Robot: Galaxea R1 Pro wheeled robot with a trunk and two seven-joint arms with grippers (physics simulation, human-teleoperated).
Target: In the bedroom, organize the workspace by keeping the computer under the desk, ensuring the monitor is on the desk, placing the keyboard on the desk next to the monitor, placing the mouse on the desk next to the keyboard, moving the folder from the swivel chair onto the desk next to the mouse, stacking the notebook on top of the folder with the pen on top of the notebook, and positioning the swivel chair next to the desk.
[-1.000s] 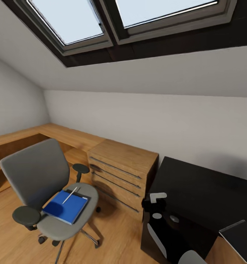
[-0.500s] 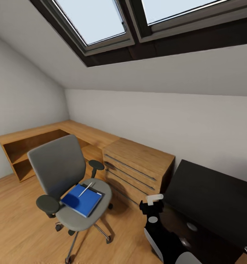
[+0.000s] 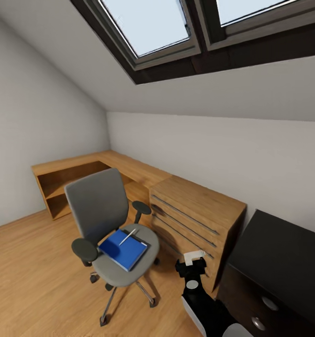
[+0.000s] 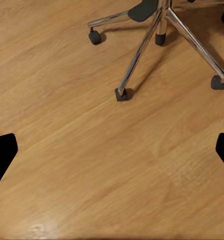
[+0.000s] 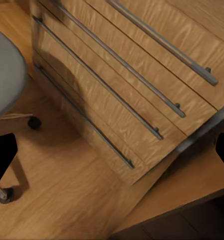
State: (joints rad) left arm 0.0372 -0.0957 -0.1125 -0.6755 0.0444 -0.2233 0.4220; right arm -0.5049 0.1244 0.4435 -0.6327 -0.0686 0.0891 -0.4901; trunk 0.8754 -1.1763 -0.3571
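Two dark fingertip corners per wrist view, set wide apart: my left gripper (image 4: pixel 112 150) hangs spread over bare floor (image 4: pixel 92 165), my right gripper (image 5: pixel 112 150) spread before the drawer unit (image 5: pixel 126 90). I see the blue folder (image 3: pixel 124 249) on the swivel chair (image 3: pixel 108 224) seat, pen (image 3: pixel 128 236) on top; any notebook is indistinguishable. Beside the chair stands the desk (image 3: pixel 124 166).

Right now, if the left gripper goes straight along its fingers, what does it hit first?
Most likely the bare wooden floor. The left gripper points down at it, jaws wide apart, nothing between them. The swivel chair base sits off that line, though depth is unclear.
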